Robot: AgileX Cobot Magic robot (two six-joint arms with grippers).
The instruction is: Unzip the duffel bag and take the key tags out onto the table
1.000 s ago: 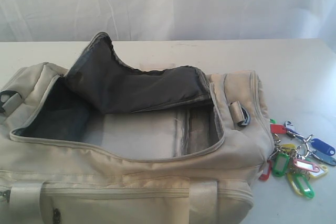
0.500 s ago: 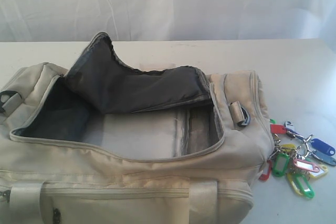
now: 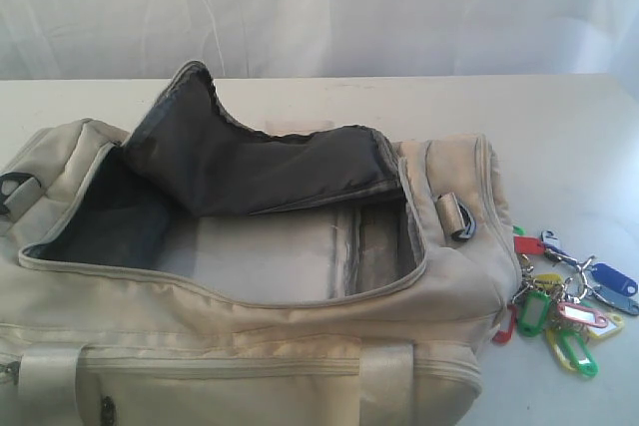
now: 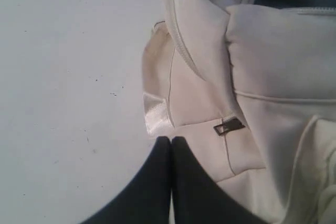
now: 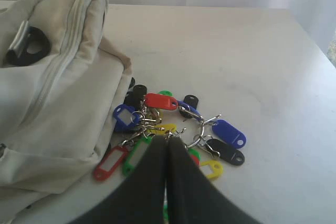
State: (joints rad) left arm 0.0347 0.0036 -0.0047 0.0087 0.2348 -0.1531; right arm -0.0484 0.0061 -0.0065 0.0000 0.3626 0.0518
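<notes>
Exterior: wide flat white tabletop, with a white draped curtain behind. The large cream fabric duffel bag lies with its long axis left-right and its zip flap thrown back, dark grey lining showing. The bunch of coloured plastic key tags lies on the table against the bag's right end.

Left wrist: black left gripper, its 2 fingers pressed together, beside the bag's end panel.

Right wrist: black right gripper, clenched likewise, poised over the tags.

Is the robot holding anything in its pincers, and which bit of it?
Nothing is held. The left pincer and right pincer are both shut empty; the key tags lie loose on the table beside the duffel bag.
</notes>
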